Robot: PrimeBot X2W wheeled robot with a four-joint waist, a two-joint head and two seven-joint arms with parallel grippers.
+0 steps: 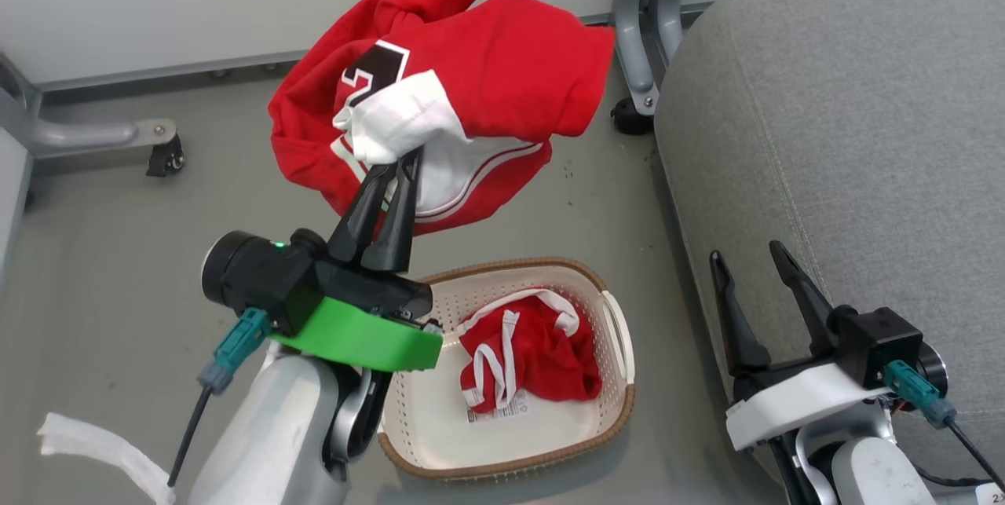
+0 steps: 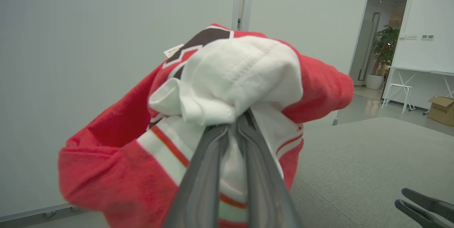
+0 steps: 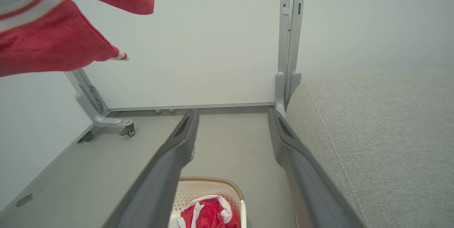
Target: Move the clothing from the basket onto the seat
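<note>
My left gripper is shut on a white fold of the larger red garment, which hangs in the air above the floor, left of the seat. In the left wrist view the same red and white garment bunches over the closed fingertips, with the grey seat to the right. A smaller red garment with white trim lies in the cream basket on the floor. My right gripper stands open at the seat's left edge, holding nothing. In the right wrist view the basket sits below between the fingers.
Grey partition panels on wheeled metal legs stand behind the work area, with another caster by the seat's far corner. A strip of white fabric hangs above the floor by the left arm at the lower left. Bare grey floor surrounds the basket.
</note>
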